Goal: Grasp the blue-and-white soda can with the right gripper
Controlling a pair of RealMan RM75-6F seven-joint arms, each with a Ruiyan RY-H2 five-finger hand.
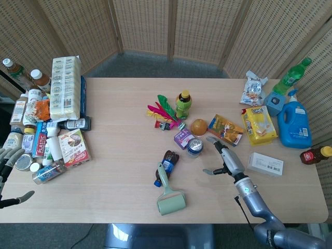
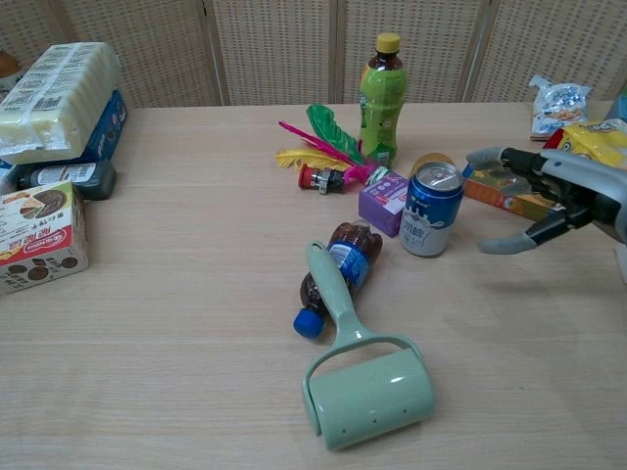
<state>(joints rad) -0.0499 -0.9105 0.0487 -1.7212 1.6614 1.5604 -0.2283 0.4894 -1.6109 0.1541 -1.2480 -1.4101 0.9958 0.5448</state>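
The right hand [image 2: 554, 201], at the chest view's right edge, is empty with fingers spread toward frame left. Just left of it, not touching, the upright blue-and-white aluminium soda can [image 2: 431, 209] stands at centre. The left hand [image 1: 8, 174], open and empty, sits far off at lower left.

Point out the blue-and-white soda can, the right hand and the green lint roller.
blue-and-white soda can [image 2: 432, 212]: chest view, on its printed side wall.
right hand [image 2: 560, 195]: chest view, on the palm behind the spread fingers.
green lint roller [image 2: 371, 398]: chest view, on the roller drum.
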